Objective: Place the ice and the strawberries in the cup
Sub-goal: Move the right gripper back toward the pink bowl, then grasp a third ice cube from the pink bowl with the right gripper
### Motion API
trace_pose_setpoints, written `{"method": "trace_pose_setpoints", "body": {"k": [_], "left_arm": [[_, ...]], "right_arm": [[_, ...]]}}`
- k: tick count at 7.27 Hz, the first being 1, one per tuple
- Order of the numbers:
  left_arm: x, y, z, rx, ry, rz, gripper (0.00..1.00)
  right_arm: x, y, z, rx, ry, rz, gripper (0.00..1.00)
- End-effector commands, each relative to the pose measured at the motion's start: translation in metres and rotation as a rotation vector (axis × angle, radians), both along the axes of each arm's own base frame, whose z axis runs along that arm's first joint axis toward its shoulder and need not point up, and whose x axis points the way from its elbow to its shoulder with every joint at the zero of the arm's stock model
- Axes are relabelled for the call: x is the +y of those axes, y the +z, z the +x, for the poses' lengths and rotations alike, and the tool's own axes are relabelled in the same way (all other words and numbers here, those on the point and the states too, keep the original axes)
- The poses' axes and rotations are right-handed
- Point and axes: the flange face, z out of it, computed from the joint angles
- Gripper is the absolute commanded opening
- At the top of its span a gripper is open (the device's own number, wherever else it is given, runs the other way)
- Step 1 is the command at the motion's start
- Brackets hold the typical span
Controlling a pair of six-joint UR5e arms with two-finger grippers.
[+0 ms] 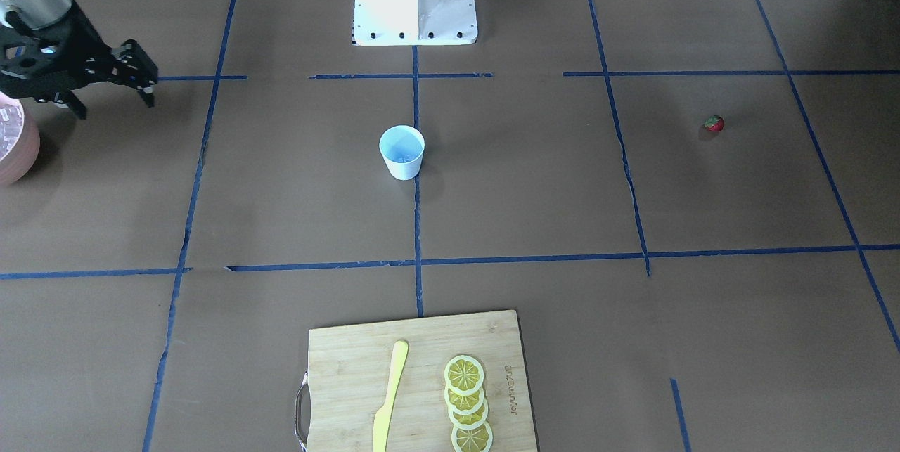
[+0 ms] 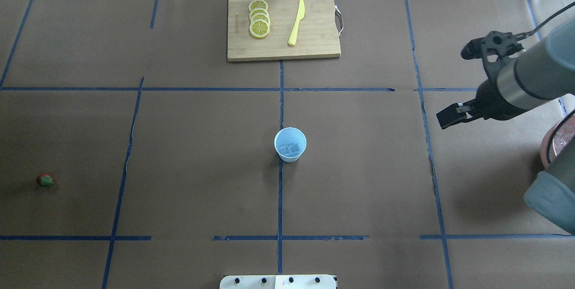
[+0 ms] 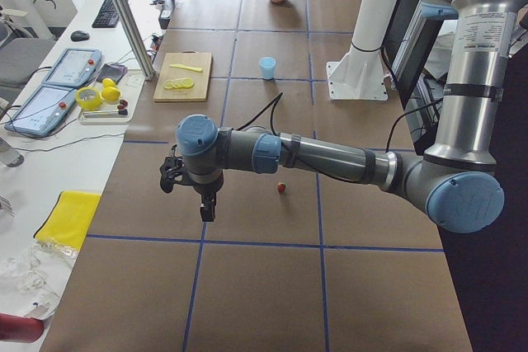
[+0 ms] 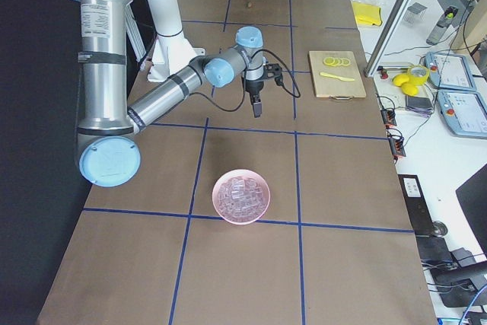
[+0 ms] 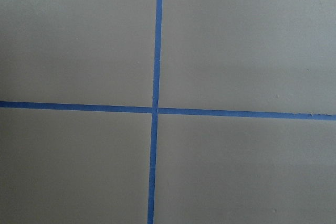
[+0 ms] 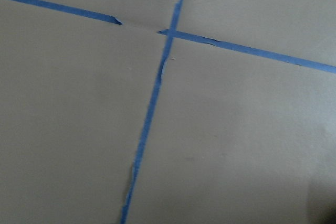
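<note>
Exterior front-facing view: the right gripper (image 1: 117,109) hangs empty, jaws spread, just beside the pink bowl (image 4: 216,197). The left gripper (image 3: 206,210) shows only from the side, so I cannot tell its spread. The bowl holds heaped ice (image 4: 242,194). The cup (image 1: 404,167) stands mid-table with two cubes inside; it looks light and easy to tip. The strawberry (image 1: 714,124) lies well apart on the robot's left. It is probably soft, so pinch it gently across the body. The cubes look hard and slick, so grip them on opposite flat faces.

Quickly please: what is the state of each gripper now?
Left gripper: holding nothing, but whether it is open cannot be told; it shows only in the side view.
Right gripper: open, holding nothing.
</note>
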Motion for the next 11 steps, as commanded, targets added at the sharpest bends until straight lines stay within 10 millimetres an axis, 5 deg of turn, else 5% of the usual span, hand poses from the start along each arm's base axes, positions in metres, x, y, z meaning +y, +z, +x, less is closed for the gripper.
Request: {"method": "trace_pose_setpoints", "body": {"k": [1,4,8,11], "left_arm": [[0.000,0.000,0.000,0.000,0.000,0.000,1.00],[0.000,-0.002,0.000,0.002,-0.003,0.001,1.00],[0.001,-0.013,0.000,0.003,-0.012,0.011,1.00],[0.001,-0.013,0.000,0.001,-0.012,0.011,1.00]], "right_arm": [[0.012,0.087,0.073,0.000,-0.029,-0.018,0.99],[0.009,0.156,0.104,0.067,-0.049,-0.055,0.99],[0.009,0.198,0.105,0.102,-0.076,-0.103,0.97],[0.008,0.216,0.105,0.118,-0.133,-0.084,0.86]]}}
